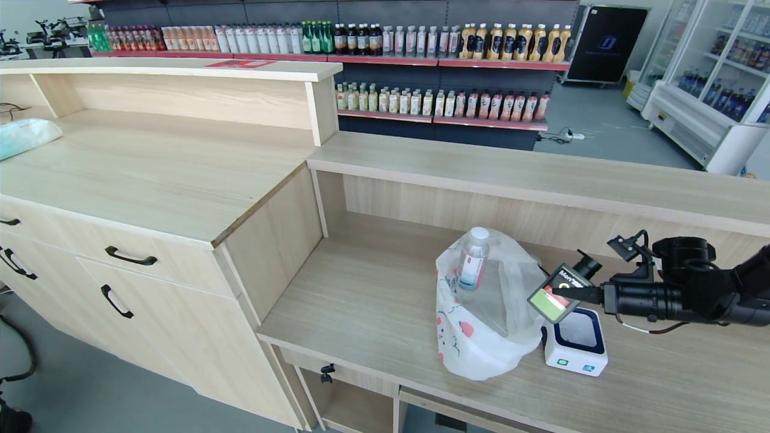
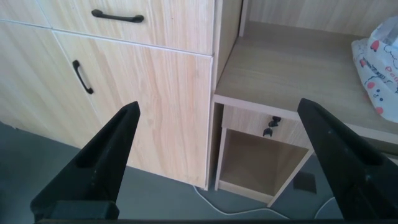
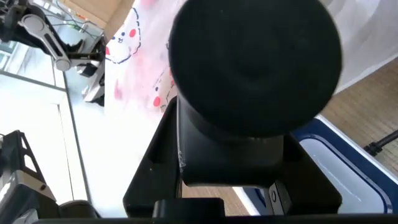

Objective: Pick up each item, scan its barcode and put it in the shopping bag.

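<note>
A white plastic shopping bag (image 1: 481,337) with red prints lies open on the low wooden counter (image 1: 373,300). A clear bottle (image 1: 473,258) with a white cap stands inside it. The bag's edge also shows in the left wrist view (image 2: 379,62). Just right of the bag sits a white scanner (image 1: 575,343) with a blue-rimmed window. My right gripper (image 1: 580,288) is shut on a dark, black-capped item (image 1: 556,299) with a green and red label, held tilted above the scanner. That item's round black end (image 3: 255,62) looms over the scanner (image 3: 354,168). My left gripper (image 2: 219,107) hangs open, low beside the cabinet front.
A taller counter (image 1: 150,174) with black-handled drawers stands to the left, its side wall bordering the low counter. A raised ledge (image 1: 541,174) runs along the back. A teal pack (image 1: 24,137) lies at far left. Under the low counter is an open cubby (image 2: 261,155).
</note>
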### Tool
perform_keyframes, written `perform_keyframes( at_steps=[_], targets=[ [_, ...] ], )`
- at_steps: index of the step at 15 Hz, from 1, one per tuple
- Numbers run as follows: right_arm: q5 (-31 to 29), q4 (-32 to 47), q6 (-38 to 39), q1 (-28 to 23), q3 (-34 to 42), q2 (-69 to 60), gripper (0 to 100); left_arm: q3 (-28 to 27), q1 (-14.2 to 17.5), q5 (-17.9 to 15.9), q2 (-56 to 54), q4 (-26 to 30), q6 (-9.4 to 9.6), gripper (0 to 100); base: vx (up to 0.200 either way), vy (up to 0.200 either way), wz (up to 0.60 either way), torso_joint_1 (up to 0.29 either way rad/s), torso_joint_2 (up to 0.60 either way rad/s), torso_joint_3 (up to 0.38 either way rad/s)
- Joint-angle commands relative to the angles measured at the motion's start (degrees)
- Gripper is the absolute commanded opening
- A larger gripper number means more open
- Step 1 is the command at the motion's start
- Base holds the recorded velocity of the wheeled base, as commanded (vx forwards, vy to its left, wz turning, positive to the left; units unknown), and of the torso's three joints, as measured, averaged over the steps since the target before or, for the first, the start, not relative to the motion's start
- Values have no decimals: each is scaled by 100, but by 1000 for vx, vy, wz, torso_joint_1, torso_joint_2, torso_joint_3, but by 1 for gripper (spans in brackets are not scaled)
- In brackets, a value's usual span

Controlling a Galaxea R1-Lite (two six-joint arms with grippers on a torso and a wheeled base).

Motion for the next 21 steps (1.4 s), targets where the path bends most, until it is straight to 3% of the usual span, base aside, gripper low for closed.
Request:
perform_keyframes(
  at_steps=[1, 4, 19, 21],
  targets=[
    [-2, -7, -11, 34, -72, 118, 0, 0, -2, 2, -2, -2, 0, 100, 0, 0, 0, 0, 0, 0],
    [-64, -51, -19, 219, -116, 153, 0, 0, -2, 2, -2, -2, 0, 100, 0, 0, 0, 0, 0, 0],
    [-73, -16, -107, 175, -45, 74, 0, 0, -2, 2, -2, -2, 0, 100, 0, 0, 0, 0, 0, 0],
    [-706, 221, -99, 158, 412, -936, 0, 0, -2, 2, -2, -2, 0, 100, 0, 0, 0, 0, 0, 0]
  ],
)
